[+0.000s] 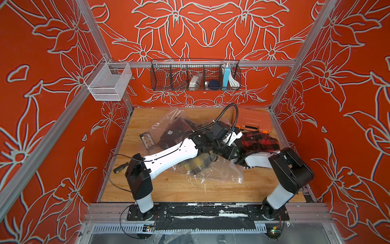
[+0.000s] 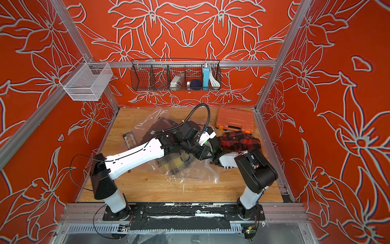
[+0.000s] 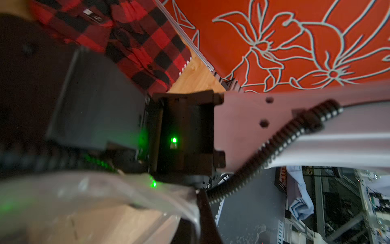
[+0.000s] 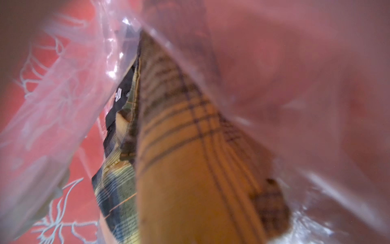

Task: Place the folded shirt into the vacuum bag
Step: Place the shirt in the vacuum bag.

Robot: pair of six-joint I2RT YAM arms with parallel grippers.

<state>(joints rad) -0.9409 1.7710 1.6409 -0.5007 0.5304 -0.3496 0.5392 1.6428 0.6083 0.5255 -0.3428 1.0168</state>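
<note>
Clear, crinkly plastic of the vacuum bag [image 1: 221, 174] spreads over the middle of the wooden table [image 1: 179, 190], from the back part toward the front, and it lies partly under both arms. Inside the bag there is a yellow checked shirt [image 4: 190, 179]. In both top views it shows through the film just beside the left forearm, and the right wrist view looks along it with plastic on every side. Further back in the same bag lie some dark clothes [image 1: 175, 131]. A red and black checked shirt [image 1: 260, 141] lies outside the bag, on the table between the bag and the right wall, just in front of an orange case [image 1: 253, 120]. It looks loosely folded, and its near edge is covered by the right arm. The left gripper [image 2: 203, 153] hangs over the right part of the bag, close to the wrist of the right arm, and its jaws are closed. In the left wrist view the film comes up to one dark finger [image 3: 205, 215], but I cannot tell if the film is pinched there. The right gripper is hidden under the left arm and the plastic, pointing toward the yellow checked shirt, and I cannot tell whether it is open or closed.
</note>
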